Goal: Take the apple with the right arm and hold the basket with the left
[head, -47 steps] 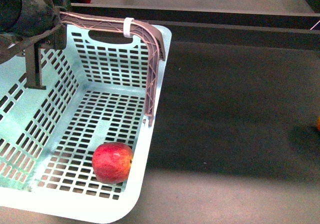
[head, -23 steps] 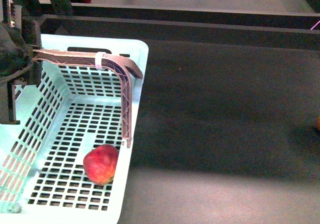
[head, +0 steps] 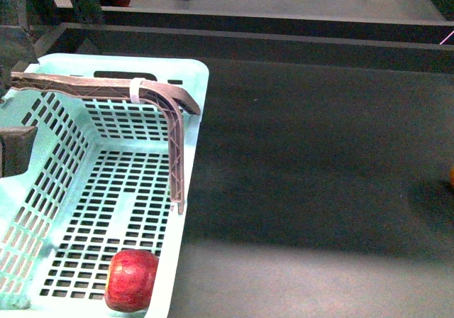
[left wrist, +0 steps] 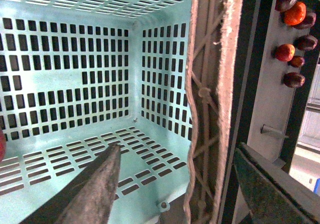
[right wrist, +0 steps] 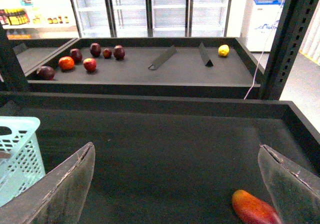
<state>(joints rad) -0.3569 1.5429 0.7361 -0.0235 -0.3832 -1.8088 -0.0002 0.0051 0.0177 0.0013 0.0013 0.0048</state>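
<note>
- The apple [head: 132, 280] lies on the slotted floor of the basket [head: 196, 91], in the near corner against the right-hand wall. Only a red sliver of it shows at the edge of my left wrist view.
- My right gripper [right wrist: 175, 184] hangs over the dark shelf with its fingers spread wide and nothing between them. An elongated red-orange fruit [right wrist: 254, 209] lies just beside one finger; that is not my apple.
- My left gripper [left wrist: 185, 189] has its fingers apart on either side of the basket's ribbed handle [left wrist: 212, 99]. I cannot tell whether either finger touches it.
- I judge the apple firm, fairly heavy for its size, glossy, so likely to slip and roll. Hard pinching could bruise it.
- I would take it across its widest part, from above, one finger between it and the wall.
- The basket looks like light, stiff plastic that would slide or tip easily. The handle is thin and latticed, so I would grip it squarely near the white band [head: 135, 89].
</note>
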